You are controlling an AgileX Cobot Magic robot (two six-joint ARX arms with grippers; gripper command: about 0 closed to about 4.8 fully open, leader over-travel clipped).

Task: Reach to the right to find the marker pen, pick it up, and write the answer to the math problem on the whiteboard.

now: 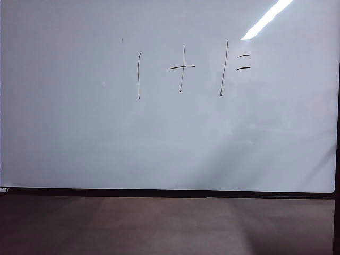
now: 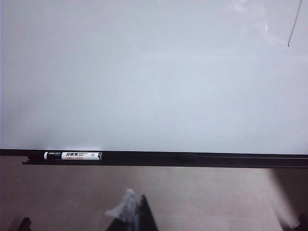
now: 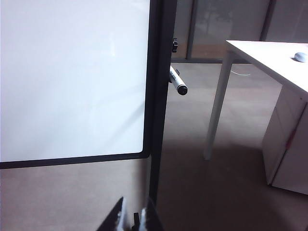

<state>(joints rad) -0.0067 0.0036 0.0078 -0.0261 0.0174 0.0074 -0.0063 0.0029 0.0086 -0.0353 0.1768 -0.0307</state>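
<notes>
Right wrist view: marker pen (image 3: pixel 177 82) juts past the whiteboard (image 3: pixel 72 72) frame; right gripper (image 3: pixel 131 217) fingers nearly together, should spread first. Left gripper (image 2: pixel 134 214) fingers: cannot tell.

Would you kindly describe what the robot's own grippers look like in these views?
Only fingertips show. The left gripper has dark, tapered fingers, one wrapped in pale, whitish material. The right gripper looks alike: black wedge-shaped fingers with pale inner pads. No arms, cables or markings are visible.

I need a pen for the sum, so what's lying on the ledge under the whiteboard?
A black-capped marker with a white label lies on the ledge below the whiteboard. Another marker sticks out past the board's right edge.
</notes>
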